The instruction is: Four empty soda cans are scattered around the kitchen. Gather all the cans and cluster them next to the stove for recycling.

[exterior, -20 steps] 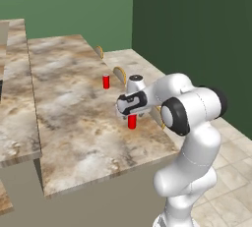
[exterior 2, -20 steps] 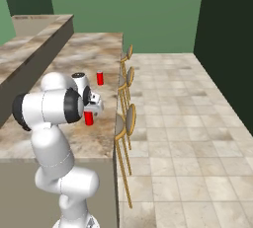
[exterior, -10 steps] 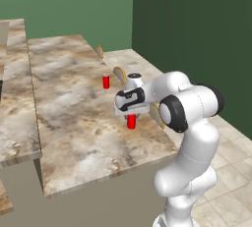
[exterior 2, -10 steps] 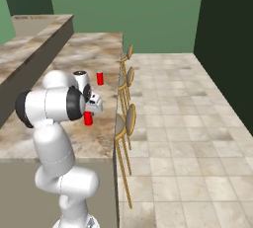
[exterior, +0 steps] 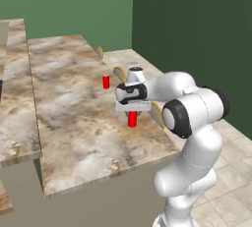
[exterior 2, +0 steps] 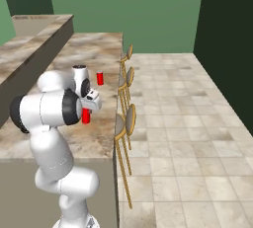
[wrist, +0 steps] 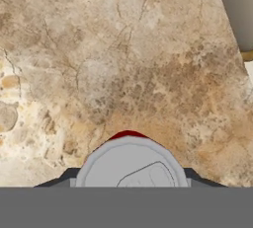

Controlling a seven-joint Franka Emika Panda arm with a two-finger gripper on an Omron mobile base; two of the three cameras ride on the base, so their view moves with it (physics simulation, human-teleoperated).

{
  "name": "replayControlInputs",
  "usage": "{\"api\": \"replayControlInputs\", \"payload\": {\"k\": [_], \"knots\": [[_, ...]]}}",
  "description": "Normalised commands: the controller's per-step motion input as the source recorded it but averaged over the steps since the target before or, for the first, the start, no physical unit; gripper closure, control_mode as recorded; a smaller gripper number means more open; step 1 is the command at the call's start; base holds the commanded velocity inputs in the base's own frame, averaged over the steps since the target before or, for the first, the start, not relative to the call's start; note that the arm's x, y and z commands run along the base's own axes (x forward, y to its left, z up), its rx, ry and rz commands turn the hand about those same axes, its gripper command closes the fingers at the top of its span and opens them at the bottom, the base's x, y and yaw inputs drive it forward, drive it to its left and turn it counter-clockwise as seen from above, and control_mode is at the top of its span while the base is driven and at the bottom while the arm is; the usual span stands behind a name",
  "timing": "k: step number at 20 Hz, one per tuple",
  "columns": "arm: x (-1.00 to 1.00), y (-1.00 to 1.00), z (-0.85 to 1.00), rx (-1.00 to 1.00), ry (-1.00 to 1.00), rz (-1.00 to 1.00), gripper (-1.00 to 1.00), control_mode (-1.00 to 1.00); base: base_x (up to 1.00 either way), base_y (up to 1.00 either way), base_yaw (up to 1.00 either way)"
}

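A small red soda can (exterior: 132,119) stands upright near the right edge of the tan marbled counter (exterior: 74,118). My gripper (exterior: 132,109) points straight down over it and is shut on its upper part. The same can (exterior 2: 86,117) hangs below the hand in the right base view. From the hand camera I look down on its grey lid (wrist: 129,165), with a dark fingertip (wrist: 59,181) at either side. A second red can (exterior: 106,82) (exterior 2: 100,78) stands further back on the same counter, apart from the gripper.
Wooden bar stools (exterior 2: 127,119) line the counter's outer edge, close under my arm. A higher counter ledge (exterior 2: 34,49) runs along the far side. Beige tiled floor (exterior 2: 188,123) lies open beyond the stools.
The fingers have closed on the near can. The arm has barely moved, and the far can has stayed where it was.
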Motion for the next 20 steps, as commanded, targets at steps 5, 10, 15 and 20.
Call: {"api": "replayControlInputs", "payload": {"k": [5,10,15,20], "knots": [[-0.43,0.00,0.16,-0.02,-0.02,-0.01,1.00,-1.00,0.00,0.00,0.00],[-0.39,-0.02,0.15,0.00,0.00,0.00,1.00,-1.00,0.00,0.00,0.00],[-0.43,-0.09,0.11,0.00,-0.01,0.00,1.00,-1.00,0.00,0.00,0.00],[-0.46,-0.09,0.08,0.00,-0.05,0.00,1.00,-1.00,0.00,0.00,0.00]]}}
